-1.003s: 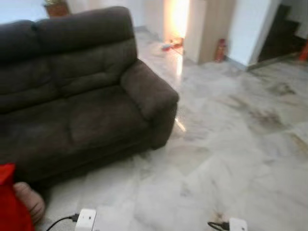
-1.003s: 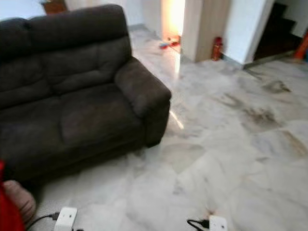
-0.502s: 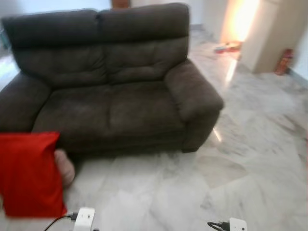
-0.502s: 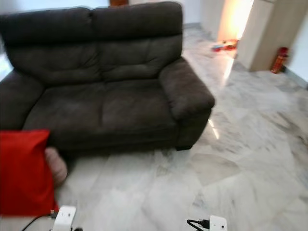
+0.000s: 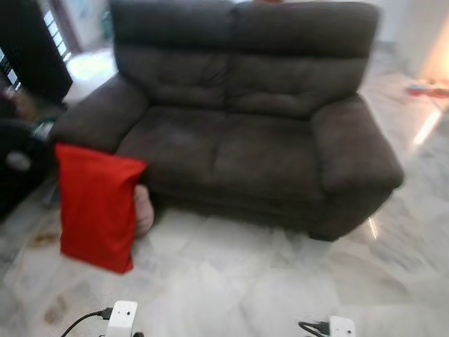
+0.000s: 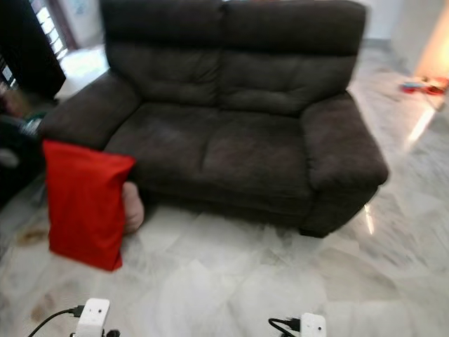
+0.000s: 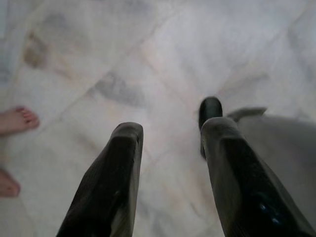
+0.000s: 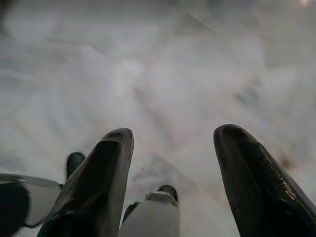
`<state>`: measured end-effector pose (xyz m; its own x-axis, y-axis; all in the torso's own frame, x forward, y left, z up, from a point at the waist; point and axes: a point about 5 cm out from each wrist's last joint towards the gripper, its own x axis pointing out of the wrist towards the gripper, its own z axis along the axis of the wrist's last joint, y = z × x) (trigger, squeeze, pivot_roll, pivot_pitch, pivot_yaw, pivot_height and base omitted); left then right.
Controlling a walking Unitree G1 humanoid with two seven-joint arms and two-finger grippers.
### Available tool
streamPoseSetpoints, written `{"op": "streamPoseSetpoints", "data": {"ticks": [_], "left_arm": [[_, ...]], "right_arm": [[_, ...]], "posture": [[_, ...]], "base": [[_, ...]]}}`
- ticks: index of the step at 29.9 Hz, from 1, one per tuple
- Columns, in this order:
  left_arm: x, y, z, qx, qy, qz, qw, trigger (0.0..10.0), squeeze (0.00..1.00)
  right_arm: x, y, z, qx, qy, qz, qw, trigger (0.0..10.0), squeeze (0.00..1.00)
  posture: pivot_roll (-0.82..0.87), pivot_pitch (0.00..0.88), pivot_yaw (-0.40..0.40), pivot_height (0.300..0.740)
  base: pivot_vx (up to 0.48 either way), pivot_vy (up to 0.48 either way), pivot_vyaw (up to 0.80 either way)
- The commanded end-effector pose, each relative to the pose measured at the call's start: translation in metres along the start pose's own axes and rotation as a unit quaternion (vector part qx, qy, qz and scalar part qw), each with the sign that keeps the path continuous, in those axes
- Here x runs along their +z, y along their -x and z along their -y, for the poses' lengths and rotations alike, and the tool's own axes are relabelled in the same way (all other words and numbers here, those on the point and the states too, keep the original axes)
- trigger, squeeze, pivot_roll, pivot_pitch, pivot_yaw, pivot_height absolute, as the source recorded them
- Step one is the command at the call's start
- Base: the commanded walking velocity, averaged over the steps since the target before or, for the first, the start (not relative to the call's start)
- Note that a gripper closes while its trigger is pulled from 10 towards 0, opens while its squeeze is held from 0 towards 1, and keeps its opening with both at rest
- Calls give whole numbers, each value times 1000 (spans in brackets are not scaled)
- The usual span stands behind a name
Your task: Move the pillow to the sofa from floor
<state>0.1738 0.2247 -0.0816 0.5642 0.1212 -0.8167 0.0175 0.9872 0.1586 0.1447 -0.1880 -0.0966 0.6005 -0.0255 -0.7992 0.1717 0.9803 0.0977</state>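
Observation:
A red pillow (image 5: 95, 206) stands upright on the marble floor, leaning by the left front corner of a dark brown two-seat sofa (image 5: 245, 140). A pale pink cushion (image 5: 142, 209) lies on the floor behind it, against the sofa base. My left gripper (image 7: 170, 136) hangs open over bare floor, nothing between its fingers. The right gripper (image 8: 173, 138) is open too, pointing down at the floor. Both are well short of the pillow.
Dark furniture (image 5: 21, 105) stands left of the sofa. A person's bare feet (image 7: 15, 121) show in the left wrist view. White marble floor (image 5: 231, 281) lies open between me and the sofa. Small toys (image 6: 421, 86) lie on the floor at far right.
The view has swung left: the sofa now sits centred and the whole red pillow has come into view at its left front corner. Nothing in the room itself moved.

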Motion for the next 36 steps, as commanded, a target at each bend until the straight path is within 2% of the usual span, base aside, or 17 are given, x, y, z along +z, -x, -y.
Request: {"op": "streamPoseSetpoints", "data": {"ticks": [1, 25, 36], "left_arm": [[0, 0, 2, -4, -5, -2, 1000, 10000, 0], [-1, 0, 2, -8, -10, -2, 1000, 10000, 0], [-3, 0, 2, -12, -7, -6, 1000, 10000, 0]], "right_arm": [[-3, 2, 9, -11, 3, -4, 1000, 10000, 0], [-4, 2, 8, -9, 8, -4, 1000, 10000, 0], [-6, 3, 8, -13, 0, -6, 1000, 10000, 0]], "posture": [[45, 0, -14, 740], [41, 0, -10, 740], [45, 0, -12, 740]], "base": [[0, 0, 800], [0, 0, 761], [0, 0, 120]]}}
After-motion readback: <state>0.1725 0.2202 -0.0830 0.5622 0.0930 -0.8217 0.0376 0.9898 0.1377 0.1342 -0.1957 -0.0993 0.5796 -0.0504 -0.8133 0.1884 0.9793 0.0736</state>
